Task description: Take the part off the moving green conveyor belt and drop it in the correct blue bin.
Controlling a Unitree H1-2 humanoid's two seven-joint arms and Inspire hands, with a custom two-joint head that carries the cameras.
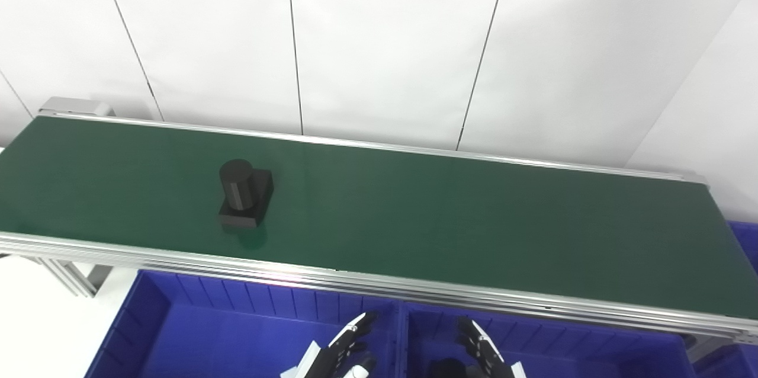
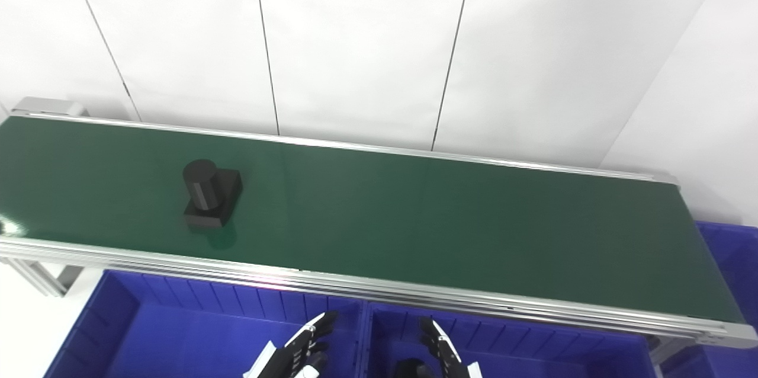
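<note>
Both hands sit at the very bottom edge of the view, only partly in sight. The left hand (image 1: pixel 340 347) rises from about six o'clock with its black fingers (image 1: pixel 359 324) stretched out toward one o'clock, spread and holding nothing. Just beside it, the right hand (image 1: pixel 482 349) mirrors that pose, its fingers (image 1: pixel 469 330) pointing toward eleven o'clock, apart and empty.

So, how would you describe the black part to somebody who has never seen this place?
Find the long green conveyor belt that runs across the picture in front of the white wall. On its left portion, near the front rail, stands the black part: a flat square base with a short upright cylinder on it. It is the only object on the belt.
</note>
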